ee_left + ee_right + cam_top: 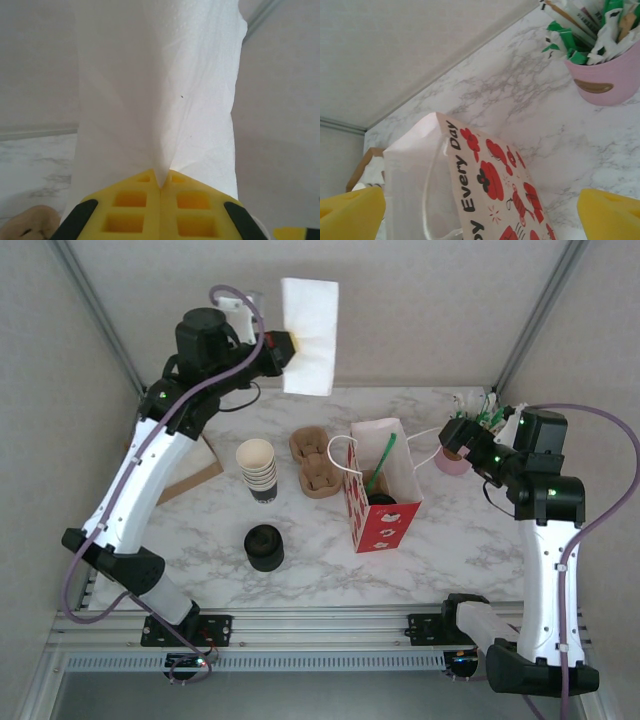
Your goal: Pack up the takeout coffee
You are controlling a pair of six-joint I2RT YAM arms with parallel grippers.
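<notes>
Top external view is showing the left pincer clamping shut on a white paper napkin, holding it high above the marble counter. The right pincer is standing wide open, gripping nothing, beside the red-and-white paper bag, inside which the black-lidded takeout coffee cup is sitting.

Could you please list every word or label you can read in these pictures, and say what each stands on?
"Every Day": black letters on the side of the red-and-white paper bag, in the right wrist view.
"oy": the end of a cut-off word just before it, on the same bag.
Brown oval label on the pink pot: too blurred to read.
</notes>
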